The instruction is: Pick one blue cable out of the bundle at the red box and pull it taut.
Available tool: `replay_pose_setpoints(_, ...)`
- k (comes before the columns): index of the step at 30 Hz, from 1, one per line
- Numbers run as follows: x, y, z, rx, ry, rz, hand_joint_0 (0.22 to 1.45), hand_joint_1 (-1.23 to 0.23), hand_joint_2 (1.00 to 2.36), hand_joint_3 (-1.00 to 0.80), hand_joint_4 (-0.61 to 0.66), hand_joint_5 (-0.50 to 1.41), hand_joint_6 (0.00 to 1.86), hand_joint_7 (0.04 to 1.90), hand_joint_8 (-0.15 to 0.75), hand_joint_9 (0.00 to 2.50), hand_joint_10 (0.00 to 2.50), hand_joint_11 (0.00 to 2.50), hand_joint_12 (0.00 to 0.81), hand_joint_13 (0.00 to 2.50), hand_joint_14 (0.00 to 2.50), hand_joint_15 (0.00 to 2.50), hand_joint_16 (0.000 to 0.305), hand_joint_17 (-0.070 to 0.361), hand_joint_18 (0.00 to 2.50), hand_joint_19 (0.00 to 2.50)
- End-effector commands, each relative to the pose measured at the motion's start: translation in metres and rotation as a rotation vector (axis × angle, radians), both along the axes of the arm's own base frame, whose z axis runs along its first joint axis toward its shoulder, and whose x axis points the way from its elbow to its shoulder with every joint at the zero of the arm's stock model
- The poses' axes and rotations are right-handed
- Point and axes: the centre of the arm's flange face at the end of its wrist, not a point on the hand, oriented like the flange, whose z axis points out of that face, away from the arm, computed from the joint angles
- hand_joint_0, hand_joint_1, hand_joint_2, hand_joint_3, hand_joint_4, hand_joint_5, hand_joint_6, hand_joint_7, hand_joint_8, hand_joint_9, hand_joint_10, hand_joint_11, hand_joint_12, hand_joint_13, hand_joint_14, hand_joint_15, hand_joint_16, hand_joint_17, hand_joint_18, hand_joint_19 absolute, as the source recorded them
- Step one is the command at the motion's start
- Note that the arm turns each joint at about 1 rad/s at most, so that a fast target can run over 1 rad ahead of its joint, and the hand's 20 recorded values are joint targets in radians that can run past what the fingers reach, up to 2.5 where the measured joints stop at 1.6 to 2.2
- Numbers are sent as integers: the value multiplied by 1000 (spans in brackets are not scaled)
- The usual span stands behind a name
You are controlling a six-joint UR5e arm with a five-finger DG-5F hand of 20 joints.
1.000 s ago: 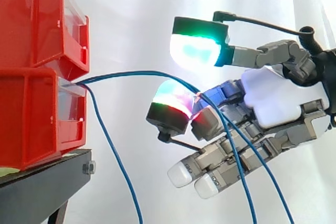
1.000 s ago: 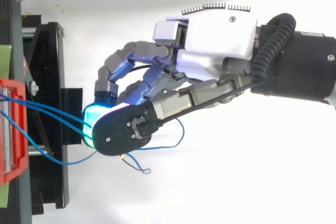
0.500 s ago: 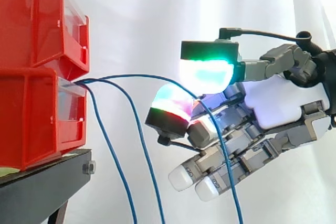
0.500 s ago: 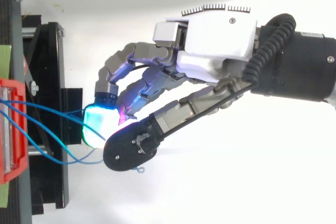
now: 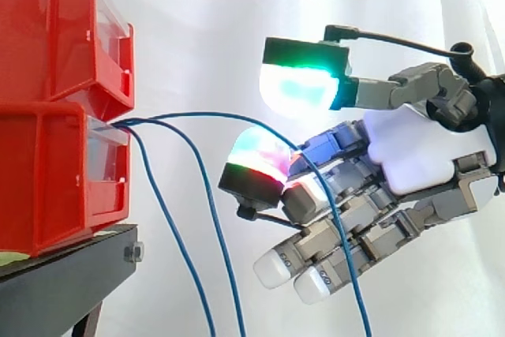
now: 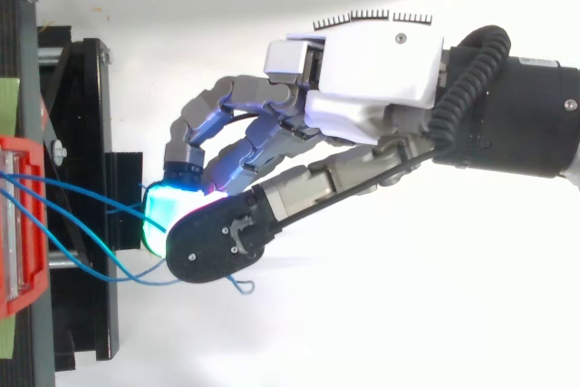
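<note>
Three thin blue cables come out of the lower red bin [image 5: 47, 179] at its front lip. One blue cable [image 5: 197, 116] arcs right, lies over the top of a cyan-and-red glowing finger pad [image 5: 256, 155], then drops across the hand [image 5: 410, 155] and down out of view. The green-cyan thumb pad [image 5: 300, 88] hovers just above that cable with a small gap. The other two cables [image 5: 170, 226] hang slack between bin and hand. From above, the hand [image 6: 372, 70] reaches left toward the bin [image 6: 18, 224], and a loose cable end [image 6: 245, 285] curls below the thumb.
A second red bin [image 5: 55, 29] is stacked on the lower one. Both rest on a black stand [image 5: 63, 282] whose frame also appears from above [image 6: 82, 133]. A white curtain hangs behind.
One of two cables crossing the hand slipped off and now hangs near the bin. The thumb pad dropped toward the finger pad, then lifted again and moved left.
</note>
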Motion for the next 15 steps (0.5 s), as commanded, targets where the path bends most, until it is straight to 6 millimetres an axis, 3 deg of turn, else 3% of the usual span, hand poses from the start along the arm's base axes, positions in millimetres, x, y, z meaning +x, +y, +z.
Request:
replay_pose_setpoints(1,0,0,0,0,-1,1,518,-623,1000,-500,131,-197,908,818,346,865,7,1055,405,564,9,309,54,122,552,190)
replay_pose_setpoints(12,0,0,0,1,1,-1,511,-653,1000,-500,137,-197,900,817,340,952,7,1092,404,581,9,297,55,124,542,186)
replay_pose_setpoints(15,-1,-1,0,5,1,-5,509,-633,1000,-500,156,-212,897,800,374,1010,13,1016,404,582,10,273,55,125,541,160)
